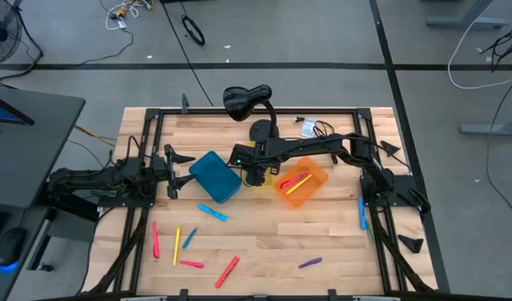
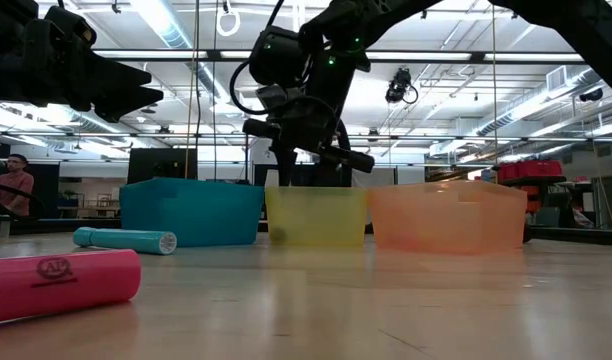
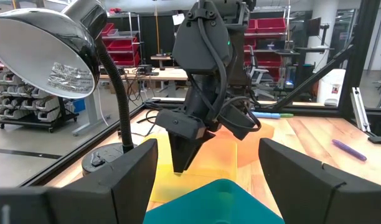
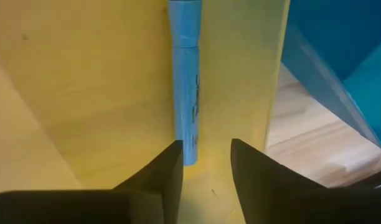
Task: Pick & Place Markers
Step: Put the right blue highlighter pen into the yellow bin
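Observation:
My right gripper (image 1: 254, 177) hangs over the yellow bin (image 2: 316, 215), pointing steeply down, its fingers open. In the right wrist view a blue marker (image 4: 185, 93) lies on the yellow bin's floor along one wall, its near end just in front of my open right gripper (image 4: 204, 155). Other markers lie loose on the near part of the table: a blue one (image 1: 212, 212), a red one (image 1: 227, 271), a purple one (image 1: 309, 262). My left gripper (image 1: 174, 171) waits open at the table's left, by the blue bin (image 1: 215, 176).
The orange bin (image 1: 302, 184), holding yellow and red markers, stands right of the yellow one. A black desk lamp (image 1: 246, 100) stands behind the bins. A blue marker (image 1: 361, 211) lies by the right arm's base. A pink marker (image 2: 56, 283) lies close in the low view.

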Robot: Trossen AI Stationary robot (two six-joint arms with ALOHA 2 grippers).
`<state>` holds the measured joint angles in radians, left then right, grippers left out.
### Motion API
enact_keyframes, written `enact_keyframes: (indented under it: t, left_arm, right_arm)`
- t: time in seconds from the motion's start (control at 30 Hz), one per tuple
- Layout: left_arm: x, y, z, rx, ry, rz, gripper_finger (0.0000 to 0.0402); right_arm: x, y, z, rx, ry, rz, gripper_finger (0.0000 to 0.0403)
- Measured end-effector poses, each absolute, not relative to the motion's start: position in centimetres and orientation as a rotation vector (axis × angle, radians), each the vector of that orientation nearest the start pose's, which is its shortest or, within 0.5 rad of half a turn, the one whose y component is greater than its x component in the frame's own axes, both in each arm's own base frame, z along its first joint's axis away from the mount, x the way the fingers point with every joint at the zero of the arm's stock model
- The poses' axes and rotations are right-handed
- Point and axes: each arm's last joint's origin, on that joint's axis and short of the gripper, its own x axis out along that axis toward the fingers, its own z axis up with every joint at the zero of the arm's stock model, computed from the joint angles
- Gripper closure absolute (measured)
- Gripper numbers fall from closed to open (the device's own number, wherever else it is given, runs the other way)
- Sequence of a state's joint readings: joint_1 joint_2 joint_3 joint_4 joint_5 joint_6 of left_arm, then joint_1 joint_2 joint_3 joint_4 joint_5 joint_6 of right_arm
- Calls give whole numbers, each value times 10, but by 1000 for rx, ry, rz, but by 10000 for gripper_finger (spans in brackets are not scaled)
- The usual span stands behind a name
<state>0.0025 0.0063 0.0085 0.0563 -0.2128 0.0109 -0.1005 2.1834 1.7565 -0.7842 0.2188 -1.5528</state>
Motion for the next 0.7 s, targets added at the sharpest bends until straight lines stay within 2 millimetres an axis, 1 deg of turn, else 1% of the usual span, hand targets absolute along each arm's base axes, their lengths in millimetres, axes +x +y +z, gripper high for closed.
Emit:
enact_keyframes:
  t: [0.1,0.27,0.47,0.57,0.7]
  left_arm:
    - [97,6,171,5,-57,216,115]
    - [97,6,171,5,-57,215,115]
    - [97,6,171,5,-57,216,115]
    - [97,6,171,5,-57,216,115]
    - [97,6,171,5,-57,216,115]
  right_arm:
    - [451,-52,183,-1399,1173,718,256]
    - [450,-52,183,-1396,1180,709,253]
    - [450,-53,185,-1383,1225,642,253]
    - [448,-54,192,-1343,1243,570,253]
    - [443,-54,209,-1230,1240,443,252]
